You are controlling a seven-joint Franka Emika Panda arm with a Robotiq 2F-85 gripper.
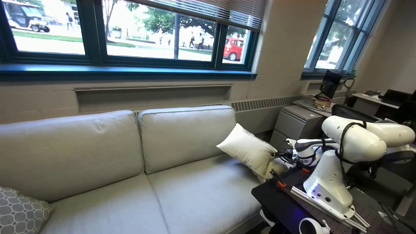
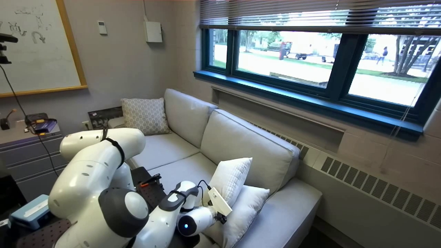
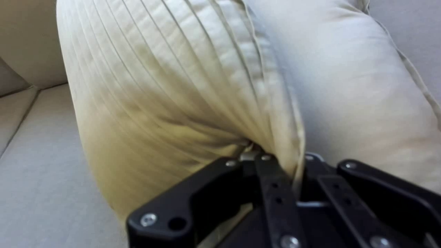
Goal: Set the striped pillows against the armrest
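My gripper (image 3: pixel 286 158) is shut on the edge of a striped pillow (image 3: pixel 165 86), whose cloth is bunched at the fingers. That same pillow (image 1: pixel 247 149) stands tilted over the right end of the seat in an exterior view, its upper part near the backrest. Behind it, the other striped pillow (image 2: pixel 246 210) leans beside the armrest (image 2: pixel 296 210); the two pillows overlap. In the wrist view this other pillow (image 3: pixel 361 89) lies just right of the jaws. Whether the held pillow bears on the seat cannot be made out. The fingertips are partly hidden in the cloth.
A grey patterned cushion (image 2: pixel 144 115) sits at the sofa's far end. Backrest cushions (image 1: pixel 188 136) rise behind the seat (image 1: pixel 201 191). The arm's dark table (image 1: pixel 276 198), with an orange-tipped clamp (image 1: pixel 279 180), stands close against the sofa front.
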